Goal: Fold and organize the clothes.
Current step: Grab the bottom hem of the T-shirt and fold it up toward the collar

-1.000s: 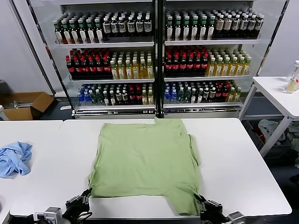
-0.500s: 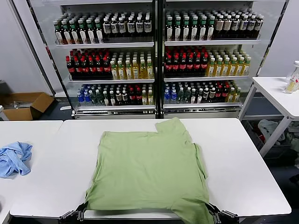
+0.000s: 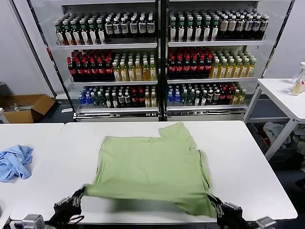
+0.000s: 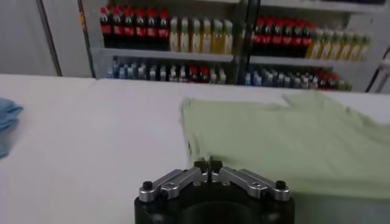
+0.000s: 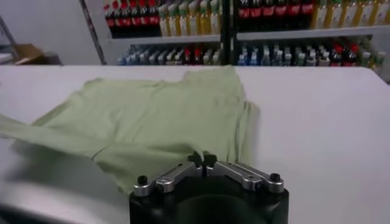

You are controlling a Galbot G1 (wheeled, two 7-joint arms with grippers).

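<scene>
Nothing is showing lettering I can read: the labels on the bottles (image 3: 114, 69) lining the shelves (image 3: 107, 46) are too small to make out, and no sign or number is standing out anywhere.

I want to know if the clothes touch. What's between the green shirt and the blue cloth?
Only bare white table lies between the green shirt and the blue cloth, seen in the head view.

- A white table (image 3: 257, 162) is seen in the foreground, with a second white table (image 3: 28, 138) butted against its left side.
- Two glass-fronted shelving units (image 3: 159, 62) stocked with rows of bottles are placed behind.
- A third white table (image 3: 281, 95) is noted at right.
- An open cardboard box (image 3: 26, 107) is observed on the dark floor (image 3: 62, 114) at left.
- Grey walls (image 3: 19, 52) are recorded.
</scene>
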